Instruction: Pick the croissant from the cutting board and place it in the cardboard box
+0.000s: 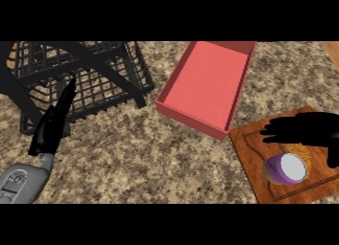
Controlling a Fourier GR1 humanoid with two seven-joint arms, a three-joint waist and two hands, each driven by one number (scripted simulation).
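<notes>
Right hand [310,130] sits over the far part of the board [255,158], at the right of the scene. Fingers point left, spread and slightly bent. Thumb hangs down at the right edge, near the container. No object seen gripped between fingers and thumb.

Croissant [304,152]: only a small tan, ridged sliver shows just under the right hand, between the palm and the container. It lies on the board. Whether the hand touches it cannot be told; most of it is hidden by the hand.

Container [285,168]: small, purple, pale top turned up and to the right. It sits on the board, near side, just beside the croissant sliver.

The board is wooden, brown, with a groove along its rim, turned at an angle to the counter [151,162].

Box [209,86]: reddish, open-topped, long and rectangular, angled. Its near corner lies just beside the board's far left corner. Interior shows nothing inside.

Left hand [53,125] is at the left of the scene, fingers straight and held together, pointing far. It is seen over the near edge of a black wire basket [80,76]. Grey forearm [16,184] enters from the lower left.

The counter is speckled brown stone.
</notes>
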